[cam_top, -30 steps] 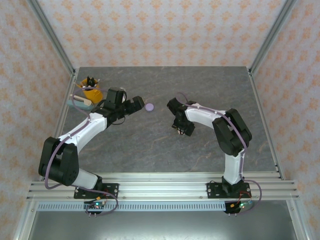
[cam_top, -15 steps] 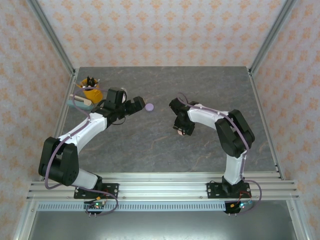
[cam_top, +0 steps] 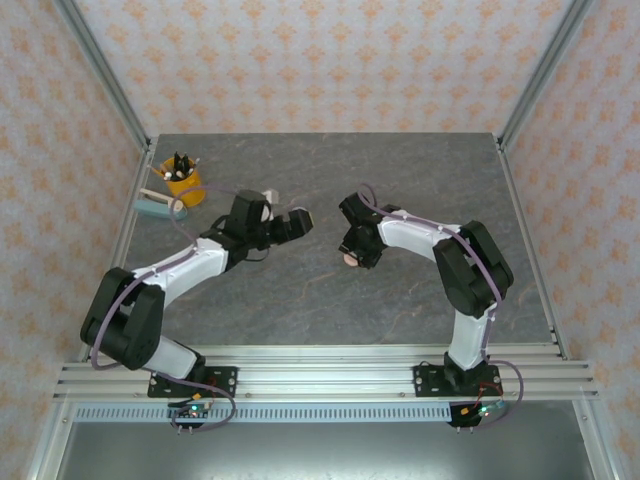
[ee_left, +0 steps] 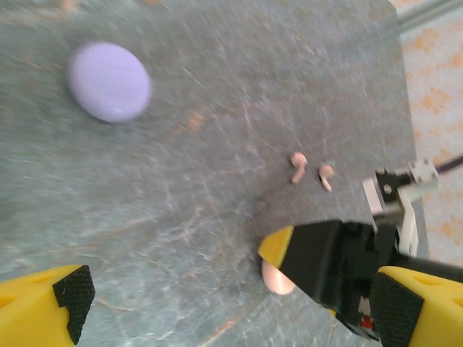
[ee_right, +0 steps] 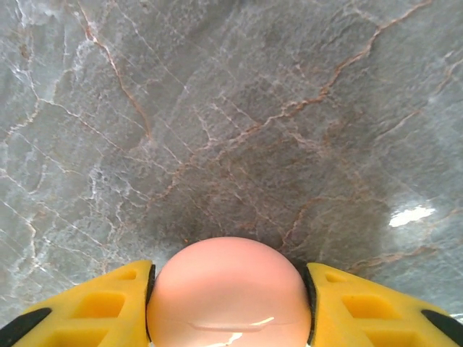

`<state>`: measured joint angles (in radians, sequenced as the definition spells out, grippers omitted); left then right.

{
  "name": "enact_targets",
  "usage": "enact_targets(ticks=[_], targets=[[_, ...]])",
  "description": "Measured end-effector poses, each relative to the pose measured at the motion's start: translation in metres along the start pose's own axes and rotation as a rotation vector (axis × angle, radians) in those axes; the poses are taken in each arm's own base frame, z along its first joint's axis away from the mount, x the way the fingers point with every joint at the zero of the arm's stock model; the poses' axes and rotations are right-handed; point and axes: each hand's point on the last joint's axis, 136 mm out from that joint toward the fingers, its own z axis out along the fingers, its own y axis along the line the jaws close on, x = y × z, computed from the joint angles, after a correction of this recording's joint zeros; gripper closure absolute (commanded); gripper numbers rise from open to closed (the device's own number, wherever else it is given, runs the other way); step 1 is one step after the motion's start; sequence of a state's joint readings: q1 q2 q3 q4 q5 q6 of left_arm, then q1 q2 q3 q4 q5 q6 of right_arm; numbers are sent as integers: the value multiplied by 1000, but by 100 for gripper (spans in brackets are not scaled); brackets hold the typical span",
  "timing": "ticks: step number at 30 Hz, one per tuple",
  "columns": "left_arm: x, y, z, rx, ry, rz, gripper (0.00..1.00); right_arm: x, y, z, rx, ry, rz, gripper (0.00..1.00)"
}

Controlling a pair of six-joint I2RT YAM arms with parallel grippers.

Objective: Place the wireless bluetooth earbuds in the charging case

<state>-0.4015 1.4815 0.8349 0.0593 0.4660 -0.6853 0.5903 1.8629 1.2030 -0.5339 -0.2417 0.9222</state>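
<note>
Over the last second the right gripper (cam_top: 352, 252) is seen to have narrowed. In the right wrist view its yellow pads (ee_right: 108, 300) are pressed against both sides of the salmon-pink charging case (ee_right: 230, 289), so the case is grasped where it sits on the grey marbled tabletop (cam_top: 300, 300). In the same span the left arm has been swung inward, and the left gripper (cam_top: 298, 221) is now placed over the middle of the table, close to the right one. Its jaws are spread fully and nothing is held between them.

This is judged to be the securing of the case before any bud is handled. The pink case looks closed, with only a seam visible, so opening it is probably called for first, perhaps with the free left gripper.

Counted in the left wrist view:
- Two salmon-pink earbuds (ee_left: 297, 166) are lying side by side, just apart from each other, on bare table near the right gripper and outside any case.
- One lilac charging case (ee_left: 108, 81) is resting shut, well apart from them.
- One salmon-pink case is in the right jaws.

One yellow pen cup (cam_top: 182, 183) is standing at the far left.
</note>
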Motion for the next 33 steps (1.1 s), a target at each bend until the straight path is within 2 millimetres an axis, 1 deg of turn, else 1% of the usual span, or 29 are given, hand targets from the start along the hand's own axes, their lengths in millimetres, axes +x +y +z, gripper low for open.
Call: enact_targets(ticks=[4, 7, 9, 14, 18, 22, 26, 33], targets=[[27, -9, 18, 56, 25, 44, 0, -1, 4, 0, -15, -3, 45, 54], [46, -10, 24, 87, 31, 68, 1, -2, 6, 0, -26, -6, 76, 54], [53, -10, 26, 105, 27, 77, 2, -3, 8, 0, -37, -5, 97, 54], [58, -14, 31, 145, 2, 99, 6, -4, 11, 1, -62, -1, 152, 54], [61, -14, 42, 163, -3, 108, 11, -6, 13, 2, -80, 6, 193, 54], [70, -12, 53, 170, 12, 109, 13, -7, 19, 1, -107, 15, 226, 54], [78, -11, 60, 174, 30, 115, 16, -7, 24, 0, -130, 27, 255, 55], [74, -15, 69, 192, 17, 118, 24, -8, 33, -7, -186, 41, 296, 55]])
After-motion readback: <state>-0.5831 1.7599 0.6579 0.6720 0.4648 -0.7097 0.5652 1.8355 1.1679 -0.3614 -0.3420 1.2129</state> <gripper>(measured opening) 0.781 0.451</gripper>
